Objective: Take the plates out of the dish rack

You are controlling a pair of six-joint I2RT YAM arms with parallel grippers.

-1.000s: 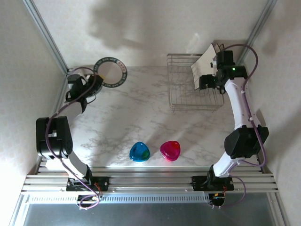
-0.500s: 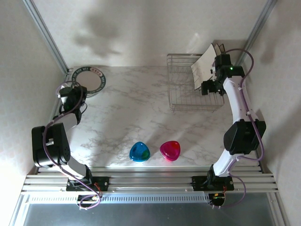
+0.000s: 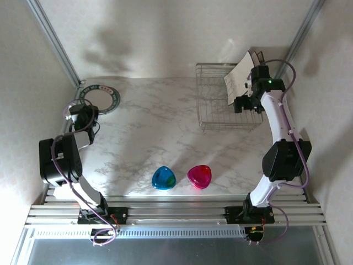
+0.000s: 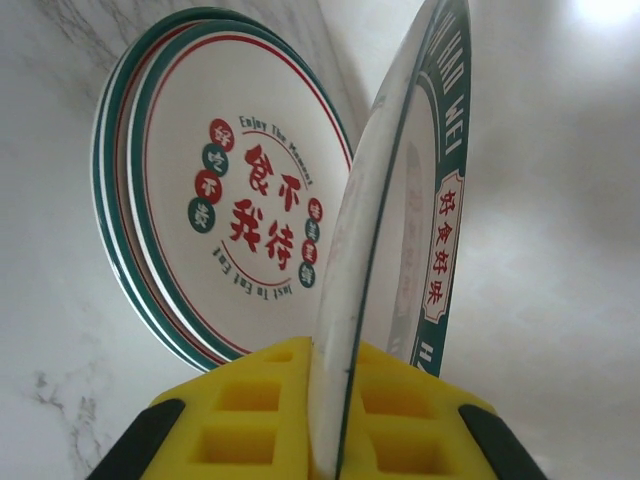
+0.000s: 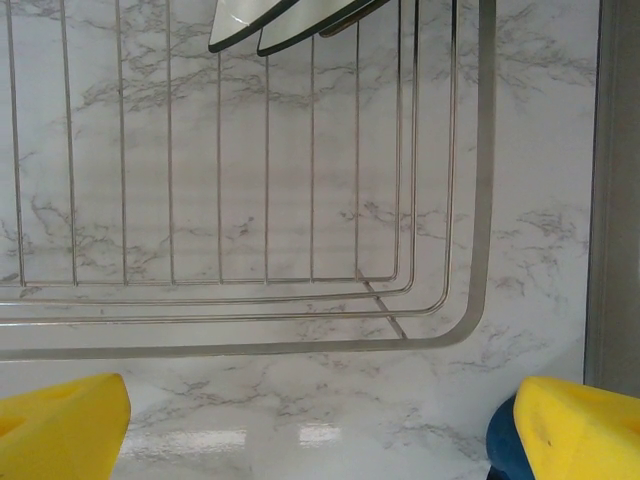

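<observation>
left gripper is clenched on the rim of a round plate, upper left, in front of a stack of plates. right gripper gapes wide over the dish rack, upper right, with a square plate leaning inside.

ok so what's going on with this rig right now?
It is partway through unloading the dish rack. The left gripper is shut on the rim of a round plate, holding it right by a stack of matching plates lying at the far left of the table. The right gripper is open and empty at the rack's right side, next to the square plates leaning inside it. A blue dish and a pink dish sit near the front edge.
</observation>
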